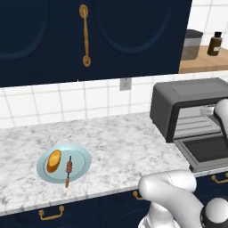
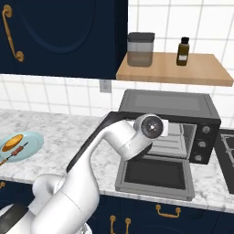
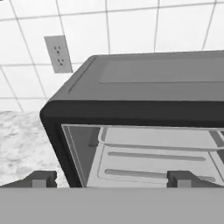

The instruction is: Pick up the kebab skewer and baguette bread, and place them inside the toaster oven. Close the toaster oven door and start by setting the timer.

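- Toaster oven (image 2: 183,109): boxy dark grey metal, right of centre in the right base view; toaster oven door (image 2: 155,176) dropped flat, ribbed rack inside.
- Baguette bread (image 1: 54,160), stubby and golden, beside thin kebab skewer (image 1: 68,170) on round blue plate (image 1: 82,156), lower left, speckled marble counter (image 1: 120,151).
- Gripper (image 3: 111,180): fingertips spread wide, empty, facing the oven mouth.

A dark grey boxy toaster oven (image 1: 187,104) stands on the marble tabletop (image 1: 120,151), its wide drop-down door (image 2: 155,176) lying open and flat. Well apart from the oven, on a light blue plate (image 1: 80,156), a stubby golden baguette (image 1: 54,160) lies just beside a thin kebab skewer (image 1: 68,169) threaded with dark red-brown chunks.
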Robot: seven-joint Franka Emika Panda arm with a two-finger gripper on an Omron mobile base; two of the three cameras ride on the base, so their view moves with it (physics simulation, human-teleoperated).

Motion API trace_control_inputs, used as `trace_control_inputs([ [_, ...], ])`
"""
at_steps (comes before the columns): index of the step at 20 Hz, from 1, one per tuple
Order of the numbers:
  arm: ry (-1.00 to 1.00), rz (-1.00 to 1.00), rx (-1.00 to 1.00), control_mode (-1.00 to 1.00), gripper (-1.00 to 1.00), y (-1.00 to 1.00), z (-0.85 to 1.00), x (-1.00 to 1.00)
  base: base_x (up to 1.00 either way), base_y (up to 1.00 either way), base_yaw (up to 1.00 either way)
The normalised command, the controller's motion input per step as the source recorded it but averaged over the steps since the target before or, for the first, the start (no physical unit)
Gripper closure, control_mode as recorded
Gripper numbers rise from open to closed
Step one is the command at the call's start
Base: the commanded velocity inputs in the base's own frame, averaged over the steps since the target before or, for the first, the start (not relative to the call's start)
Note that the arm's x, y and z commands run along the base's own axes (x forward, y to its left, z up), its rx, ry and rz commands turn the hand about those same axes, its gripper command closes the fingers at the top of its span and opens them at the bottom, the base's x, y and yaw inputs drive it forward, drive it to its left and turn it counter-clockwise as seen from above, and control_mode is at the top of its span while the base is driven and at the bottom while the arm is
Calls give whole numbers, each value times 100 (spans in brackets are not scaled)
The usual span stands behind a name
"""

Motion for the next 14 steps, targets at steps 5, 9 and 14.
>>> trace_control_inputs([
  [5,-10,0,1,-100,-100,-72,-72,40,0,0,0],
  [9,-9,0,0,-100,-100,-58,-61,30,0,0,0],
  [14,-14,0,0,-100,-100,-9,-15,29,0,0,0],
])
